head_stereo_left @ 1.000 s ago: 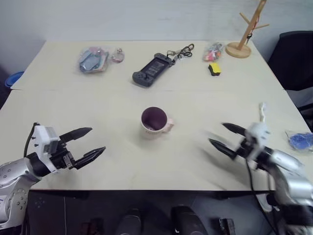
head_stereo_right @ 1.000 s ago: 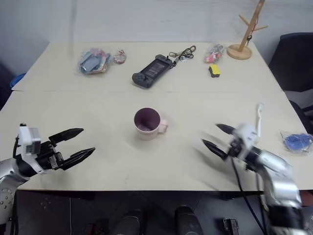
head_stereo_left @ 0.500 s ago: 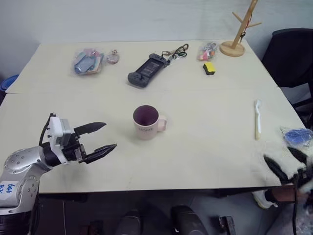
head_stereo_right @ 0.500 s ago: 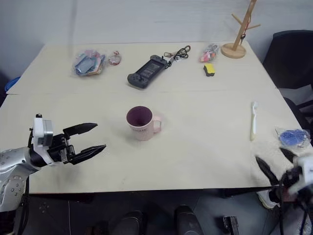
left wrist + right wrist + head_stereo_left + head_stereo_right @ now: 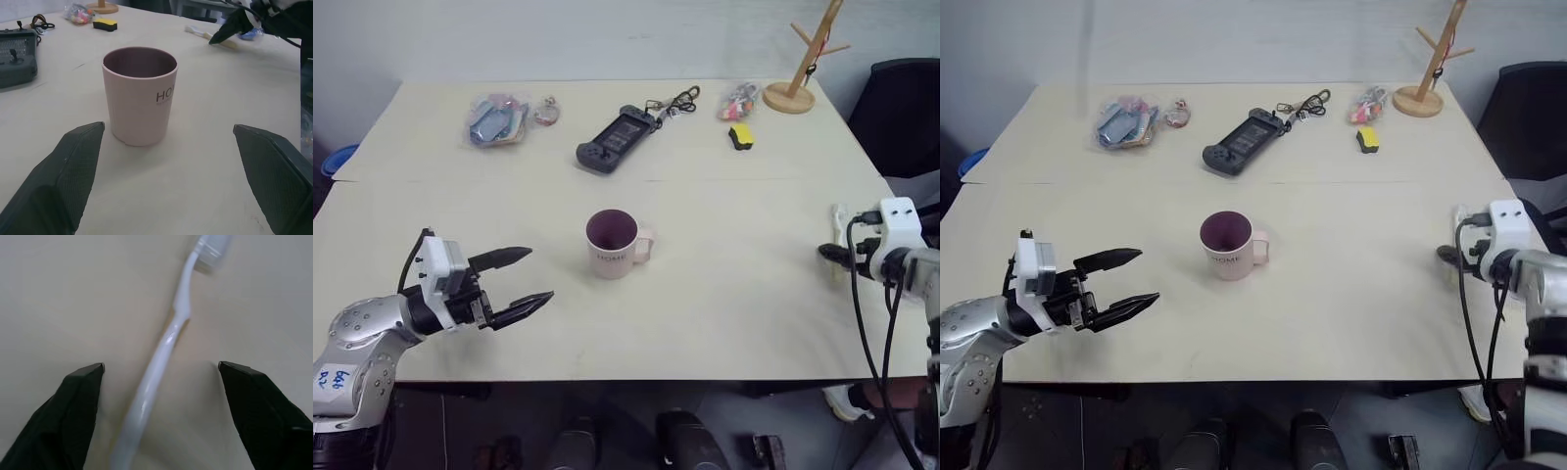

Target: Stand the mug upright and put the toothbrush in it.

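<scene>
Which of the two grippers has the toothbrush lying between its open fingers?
The right gripper: the toothbrush lies on the table between its fingers. The left gripper faces the upright mug instead.

A: What lies along the far edge of the pale table (image 5: 724, 323)?

B: At upper left, a clear packet of colourful bits (image 5: 496, 119) with a small round trinket (image 5: 547, 113) beside it. Near the top centre, a dark game controller (image 5: 615, 139) and a coiled black cable (image 5: 675, 102).

A: And upper right?

B: A wooden peg stand (image 5: 801, 67), a small bag of bright pieces (image 5: 741, 99), a yellow-and-black block (image 5: 741, 136). A dark chair (image 5: 906, 117) stands at the right edge.
</scene>
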